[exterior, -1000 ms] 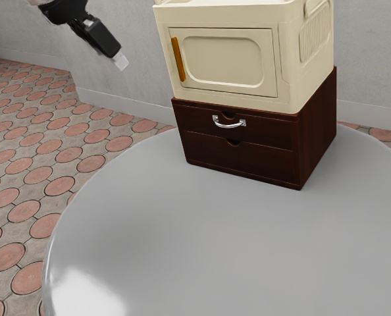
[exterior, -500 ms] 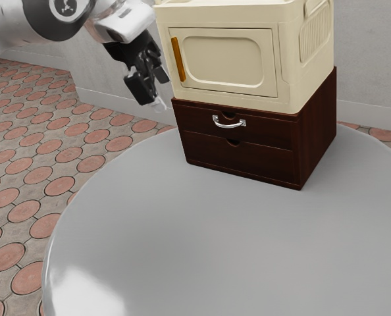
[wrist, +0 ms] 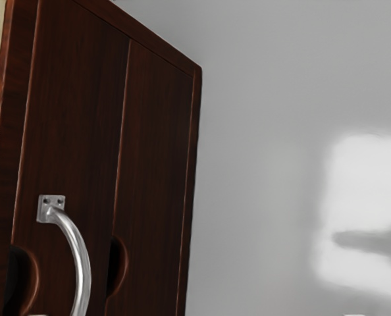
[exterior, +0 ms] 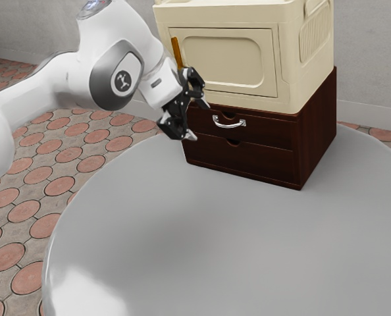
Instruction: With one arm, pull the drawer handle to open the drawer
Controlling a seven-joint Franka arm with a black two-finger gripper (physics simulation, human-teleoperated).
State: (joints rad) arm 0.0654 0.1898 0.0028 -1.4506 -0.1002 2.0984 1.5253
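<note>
Grey counter (exterior: 169, 250) nearest; beyond it the pincer (exterior: 197, 120) hangs wide open, holding nothing, near the silver handle (exterior: 229, 124) but apart from it. The handle sits on the upper drawer (exterior: 273, 133) of the dark chest (exterior: 319, 122) — flush and shut, so the approach looks mostly done, but grasp and pull remain. Farthest, a pale wall (exterior: 370, 56).

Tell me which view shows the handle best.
The exterior view: it shows the whole handle, both ends included, on the upper drawer. The wrist view looks from closer, with one end plate and part of the curve, but the frame's edge cuts off the rest.
</note>
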